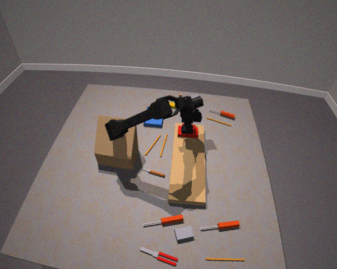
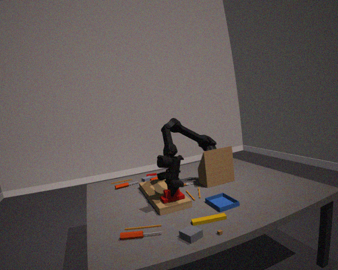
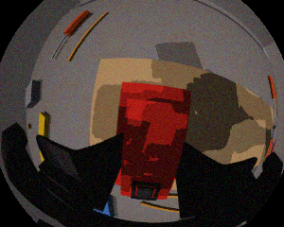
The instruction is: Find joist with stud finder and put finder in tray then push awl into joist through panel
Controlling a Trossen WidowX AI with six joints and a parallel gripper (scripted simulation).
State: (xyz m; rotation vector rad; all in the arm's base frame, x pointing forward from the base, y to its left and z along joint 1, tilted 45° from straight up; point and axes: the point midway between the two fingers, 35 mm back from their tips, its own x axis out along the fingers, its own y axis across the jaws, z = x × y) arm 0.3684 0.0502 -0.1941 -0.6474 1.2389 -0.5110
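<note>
My gripper (image 1: 187, 130) (image 2: 171, 194) (image 3: 151, 138) is shut on the red stud finder (image 1: 195, 133) (image 2: 179, 196) (image 3: 153, 127), which rests flat on the tan floor panel (image 1: 188, 174) (image 2: 169, 207) (image 3: 111, 82) at the end nearest the blue tray (image 1: 153, 124) (image 2: 221, 202). The fingers grip its two long sides from above. A small orange-handled awl (image 1: 156, 173) lies on the mat between the panel and the cardboard box. The joist is hidden under the panel.
The arm stands on a cardboard box (image 1: 116, 144) (image 2: 216, 165). Orange screwdrivers (image 1: 171, 219) (image 1: 227, 225) (image 1: 226, 114), orange pencils (image 1: 152, 144), a grey block (image 1: 183, 233) (image 2: 190, 233), red pliers (image 1: 163, 255) and a yellow bar (image 2: 208, 219) lie around the panel.
</note>
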